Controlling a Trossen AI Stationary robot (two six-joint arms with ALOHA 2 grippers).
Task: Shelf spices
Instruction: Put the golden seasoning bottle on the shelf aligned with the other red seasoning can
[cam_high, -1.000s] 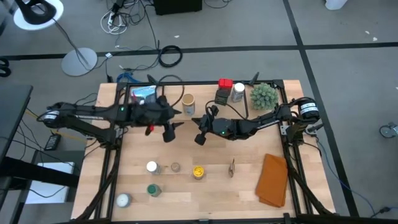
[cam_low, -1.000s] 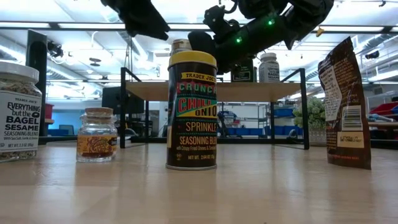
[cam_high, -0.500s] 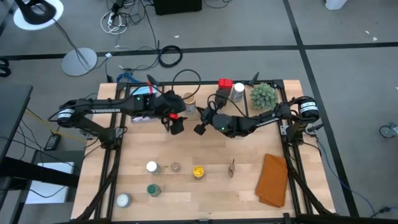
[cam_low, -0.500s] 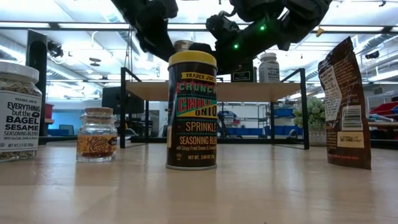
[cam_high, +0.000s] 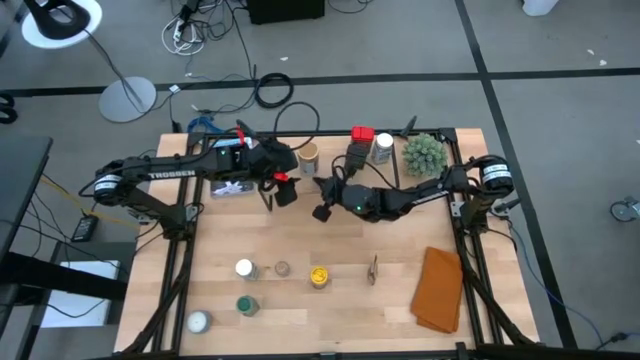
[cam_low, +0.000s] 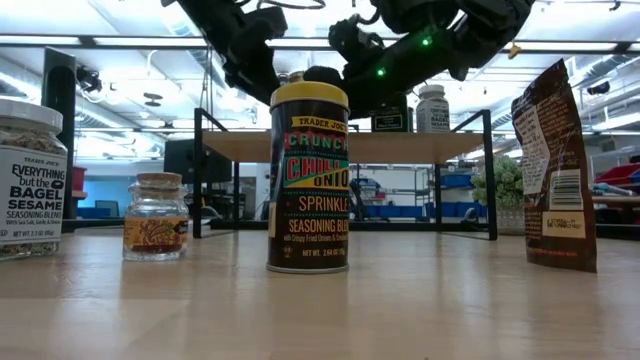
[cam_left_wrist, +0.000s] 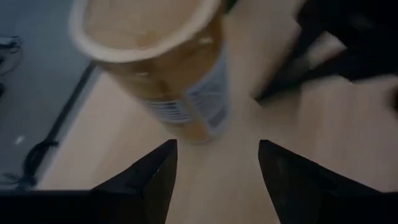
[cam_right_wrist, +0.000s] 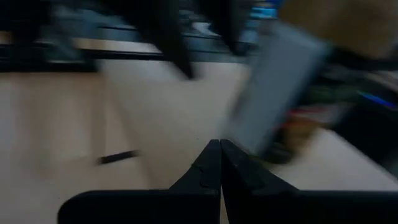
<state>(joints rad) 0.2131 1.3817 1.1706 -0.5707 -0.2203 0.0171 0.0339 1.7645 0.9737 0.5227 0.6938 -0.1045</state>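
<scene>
The shelf (cam_high: 330, 168) stands along the table's far edge. On it are a tan jar with a wide tan lid (cam_high: 308, 155), a dark jar (cam_high: 358, 156) with a red lid (cam_high: 362, 134) and a white-lidded jar (cam_high: 383, 148). My left gripper (cam_high: 280, 197) is open just on the near-left side of the tan jar (cam_left_wrist: 155, 62), which lies ahead of its fingers with nothing between them. My right gripper (cam_high: 322, 212) is shut and holds nothing, in mid-table in front of the shelf. More spices stand near the front: a yellow-lidded bottle (cam_low: 309, 180), a cork-topped jar (cam_low: 156, 217), a bagel seasoning jar (cam_low: 30, 180) and a brown packet (cam_low: 555, 165).
A green fuzzy plant (cam_high: 423, 153) sits at the shelf's right end, and a blue and white packet (cam_high: 232, 152) lies at its left end under my left arm. An orange-brown cloth (cam_high: 440, 290) lies at the near right. Small jars (cam_high: 246, 305) dot the near left.
My left gripper has moved toward the table's far edge and a little to the right, up to the tan jar on the shelf, staying open. My right gripper has stayed in place, shut, and has turned slightly.
</scene>
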